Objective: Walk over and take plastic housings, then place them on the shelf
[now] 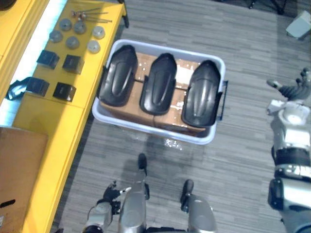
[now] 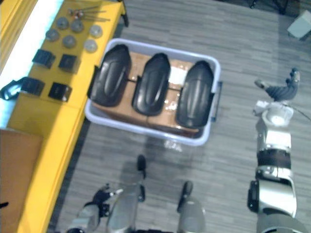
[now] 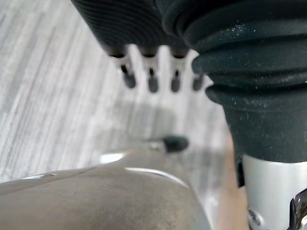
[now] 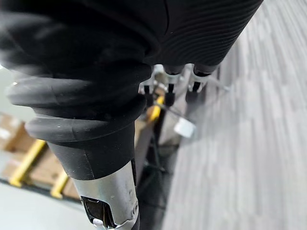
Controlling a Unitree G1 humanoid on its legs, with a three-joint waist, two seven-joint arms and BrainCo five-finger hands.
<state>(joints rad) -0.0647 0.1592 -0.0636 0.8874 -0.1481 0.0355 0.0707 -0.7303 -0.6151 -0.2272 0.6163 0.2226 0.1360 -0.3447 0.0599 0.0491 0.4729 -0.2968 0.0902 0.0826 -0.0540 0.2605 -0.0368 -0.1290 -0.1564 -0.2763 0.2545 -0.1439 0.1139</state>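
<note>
Three black plastic housings lie side by side in a pale bin (image 1: 146, 128) on the floor: one on the left (image 1: 118, 75), one in the middle (image 1: 159, 82), one on the right (image 1: 202, 92). They rest on brown cardboard inside the bin. My right hand (image 1: 294, 87) hangs open over the floor to the right of the bin, well clear of it. Low at my side, my left hand (image 1: 111, 193) is short of the bin, its fingers (image 3: 152, 81) straight and empty. The yellow shelf (image 1: 58, 121) runs along the left.
On the shelf lie several grey discs (image 1: 73, 42), black square parts (image 1: 72, 63) and some bolts (image 1: 90, 14). A brown cardboard box (image 1: 17, 165) sits at the shelf's near end. A grey object (image 1: 299, 24) stands far right on the grey floor.
</note>
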